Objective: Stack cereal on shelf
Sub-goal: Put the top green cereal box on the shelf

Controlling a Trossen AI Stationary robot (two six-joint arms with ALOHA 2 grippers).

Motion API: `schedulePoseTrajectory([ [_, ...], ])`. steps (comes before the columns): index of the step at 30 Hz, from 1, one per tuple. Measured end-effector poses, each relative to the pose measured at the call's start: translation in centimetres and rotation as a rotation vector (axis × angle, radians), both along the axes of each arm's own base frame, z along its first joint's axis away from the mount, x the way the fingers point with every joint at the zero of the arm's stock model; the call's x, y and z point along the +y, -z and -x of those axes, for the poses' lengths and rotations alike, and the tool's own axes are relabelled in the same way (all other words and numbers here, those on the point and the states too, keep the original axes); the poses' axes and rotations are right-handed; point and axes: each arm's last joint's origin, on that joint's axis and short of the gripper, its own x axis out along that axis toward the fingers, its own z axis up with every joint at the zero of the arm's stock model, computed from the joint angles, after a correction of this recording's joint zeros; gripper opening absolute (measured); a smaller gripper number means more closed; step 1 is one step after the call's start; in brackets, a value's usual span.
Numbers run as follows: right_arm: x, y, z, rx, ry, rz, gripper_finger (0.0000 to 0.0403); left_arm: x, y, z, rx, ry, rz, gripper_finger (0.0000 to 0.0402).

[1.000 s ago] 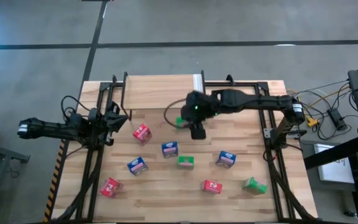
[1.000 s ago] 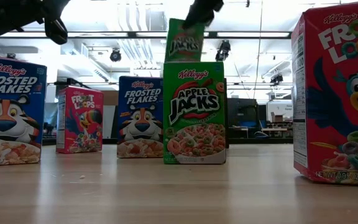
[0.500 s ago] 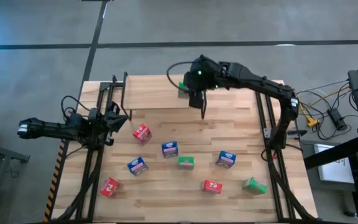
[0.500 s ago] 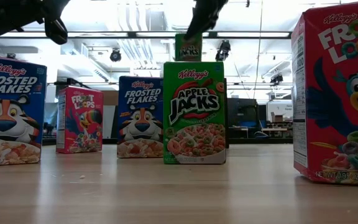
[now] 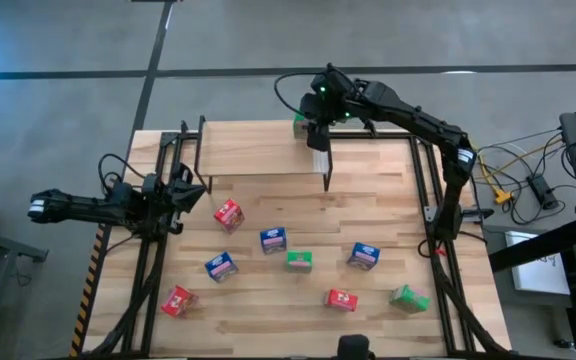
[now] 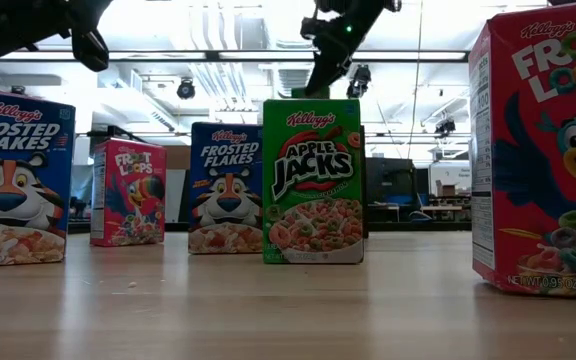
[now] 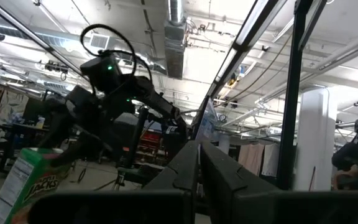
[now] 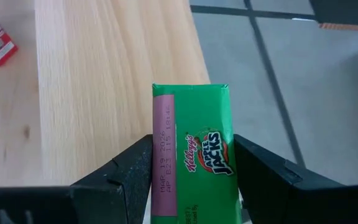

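An Apple Jacks box [image 8: 194, 158] is clamped between the right gripper [image 8: 191, 171] fingers over the shelf [image 5: 258, 148] at 12 o'clock — the left gripper [image 5: 190, 190] is shut and empty at 9 o'clock.

From above I see the shelf [image 5: 258, 150] along the table's [image 5: 388, 310] far edge, my right gripper [image 5: 308, 128] with an Apple Jacks box [image 5: 299, 127] over its right end, eight boxes scattered nearer me, and my left gripper [image 5: 186, 189] left of them.

Red box [image 6: 543, 150] cut off at right edge, held green box [image 8: 194, 155] cropped below
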Motion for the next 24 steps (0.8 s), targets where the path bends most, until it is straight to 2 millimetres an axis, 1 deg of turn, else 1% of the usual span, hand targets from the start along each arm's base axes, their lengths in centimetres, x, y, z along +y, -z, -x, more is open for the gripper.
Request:
schedulePoseTrajectory([
  [7,-0.9,0.8,-0.1,0.024,-0.02,0.005,0.0194,0.0,0.0,0.0,0.0,0.0,0.0,0.0002],
  [16,-1.6,0.6,0.0,-0.001,-0.007,0.013,0.0194,0.0,0.0,0.0,0.0,0.0,0.0,0.0002],
  [21,-1.6,0.3,-0.3,-0.071,-0.053,-0.006,0.0194,0.0,0.0,0.0,0.0,0.0,0.0,0.0002],
  [24,-1.6,0.2,-0.4,-0.081,-0.066,0.004,0.0194,0.0,0.0,0.0,0.0,0.0,0.0,0.0002],
])
